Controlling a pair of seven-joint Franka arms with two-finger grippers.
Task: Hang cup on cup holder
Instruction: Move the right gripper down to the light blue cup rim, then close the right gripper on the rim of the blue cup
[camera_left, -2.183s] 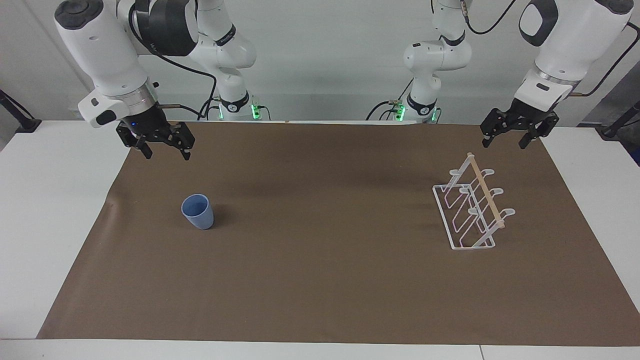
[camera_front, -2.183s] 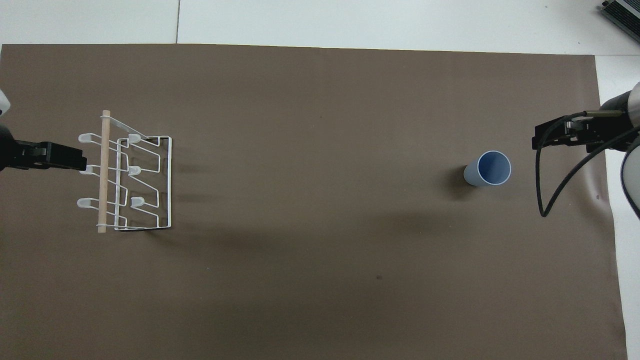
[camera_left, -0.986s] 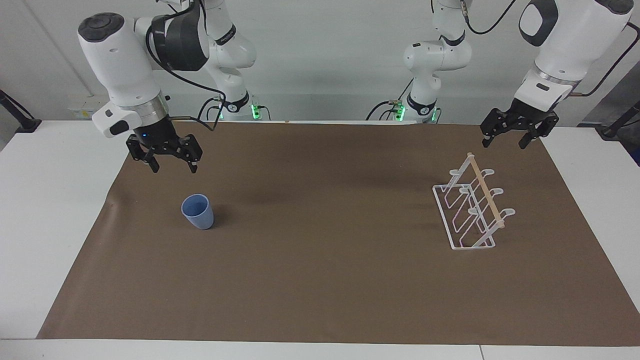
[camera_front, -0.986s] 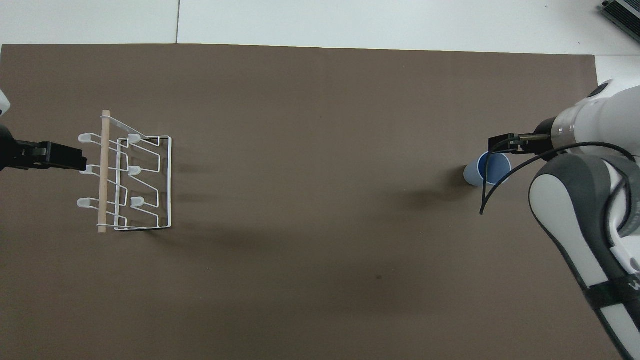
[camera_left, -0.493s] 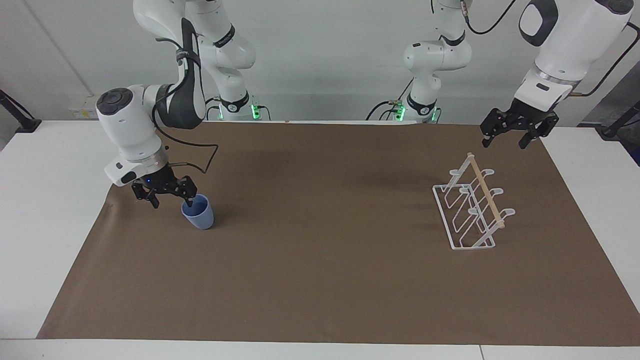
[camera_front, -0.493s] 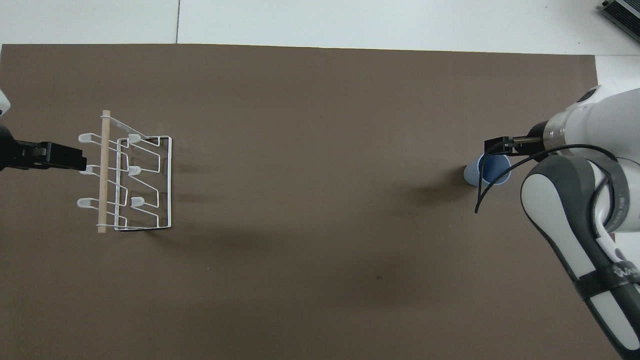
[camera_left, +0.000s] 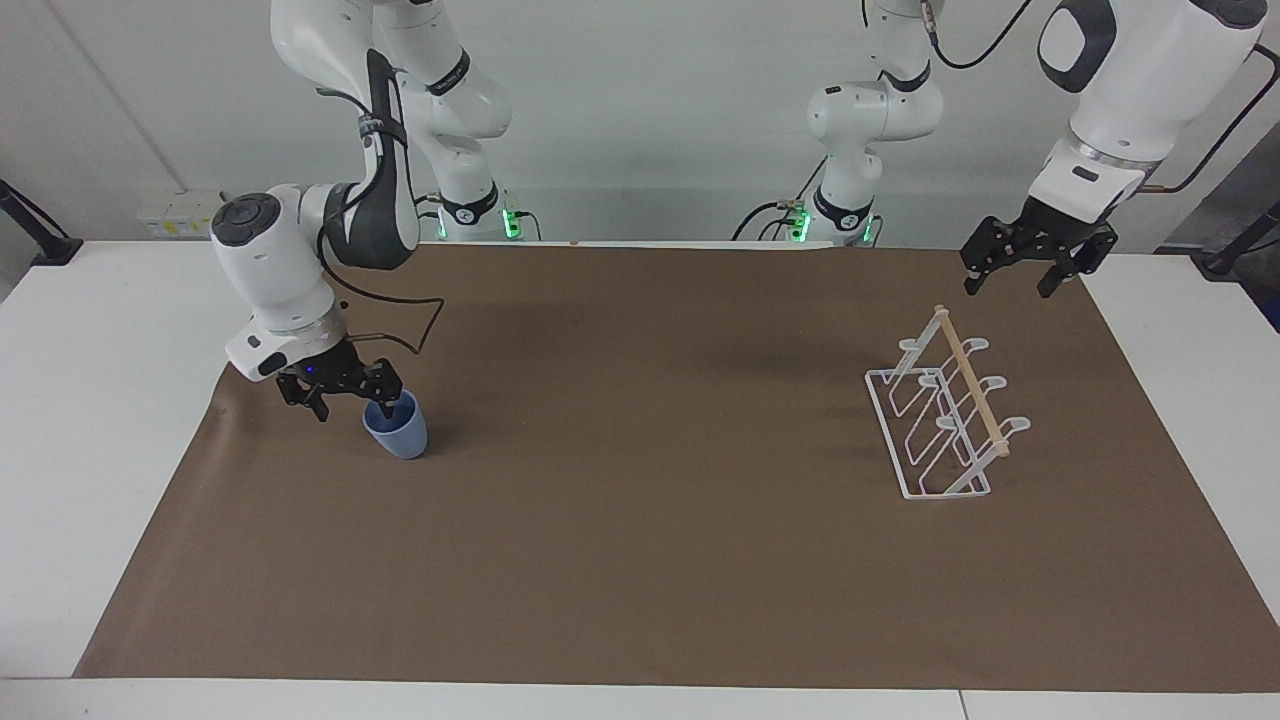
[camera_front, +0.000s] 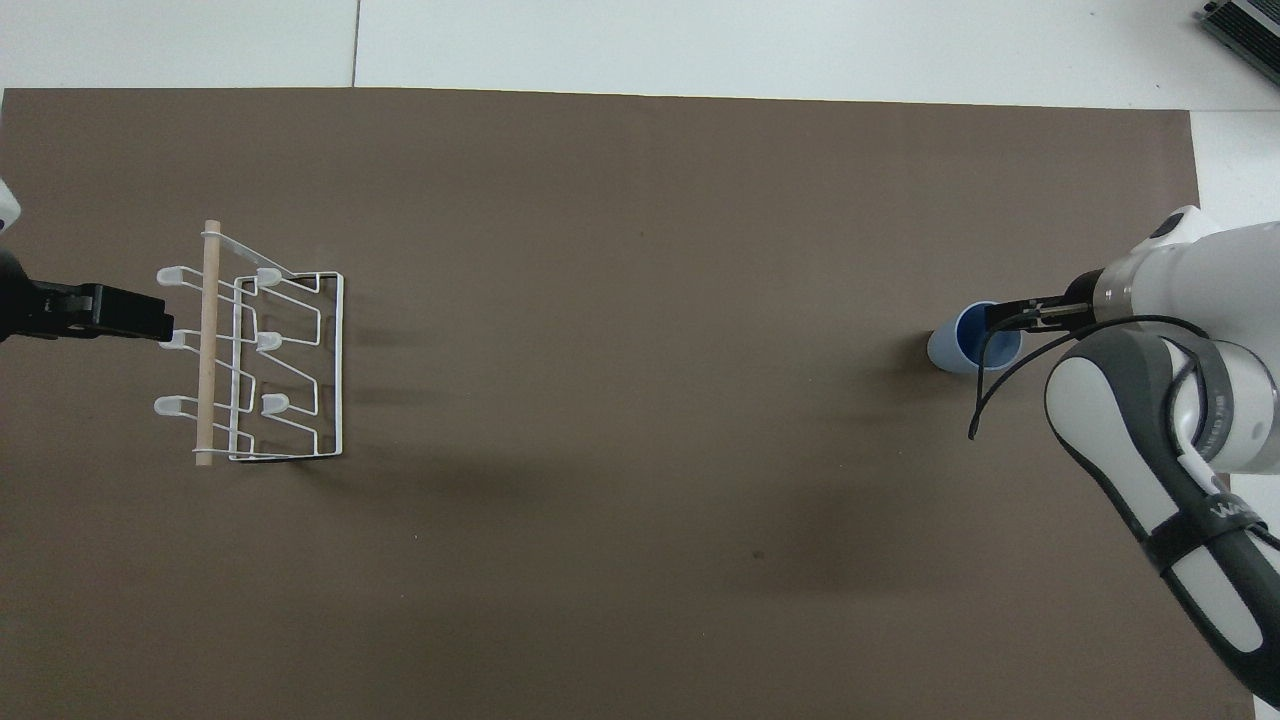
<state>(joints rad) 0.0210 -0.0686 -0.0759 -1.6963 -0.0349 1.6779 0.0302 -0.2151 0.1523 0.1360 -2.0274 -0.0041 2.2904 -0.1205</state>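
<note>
The brown mat (camera_left: 640, 560) covers most of the table, and everything I work with sits on it. At my left arm's end stands the cup holder (camera_left: 940, 420), its wire base flat on the mat and its slanted prongs all bare under the wooden rod (camera_left: 970, 383); nothing hangs there yet. My left gripper (camera_left: 1030, 262) hangs over the mat beside that rack, jaws apart, holding nothing. It waits there, I judge, because the rack is within its reach.

Well apart, at my right arm's end, the cup (camera_left: 397, 425) stands upright on the mat with its mouth up. It looks empty inside, though my own finger hides part of the inside. My right gripper (camera_left: 350, 398) is low at the cup, jaws wide apart: one finger reaches down into the mouth, the other sits outside the wall on the side toward the table's end. I stand astride the wall this way so that closing will pinch the rim, which suits a tumbler with no handle. I have not clamped yet, and whether a finger touches the wall I cannot tell.
</note>
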